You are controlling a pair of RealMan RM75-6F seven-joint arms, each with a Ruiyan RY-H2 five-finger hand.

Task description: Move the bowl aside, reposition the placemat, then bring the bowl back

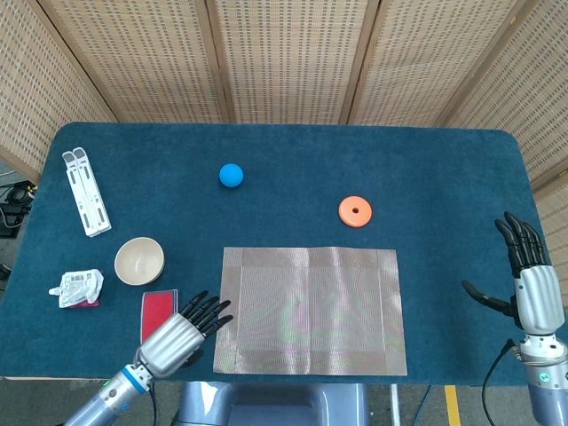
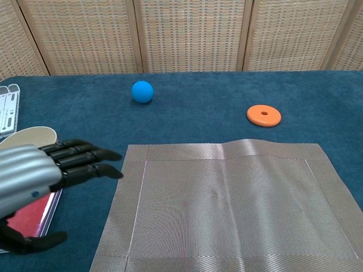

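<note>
Lying flat on the table (image 1: 444, 169), the placemat (image 1: 311, 311) is our landmark, and the left robot hand (image 1: 177, 330) hovers just off its left edge, fingers spread and holding nothing, over a red card (image 1: 157, 312). The bowl (image 1: 139, 260) sits upright well to the left of the placemat, with a blue ball (image 1: 231, 175) and an orange disc (image 1: 355, 210) beyond its far edge. Off to the placemat's right, the right robot hand (image 1: 525, 284) stands released too, fingers splayed.
</note>
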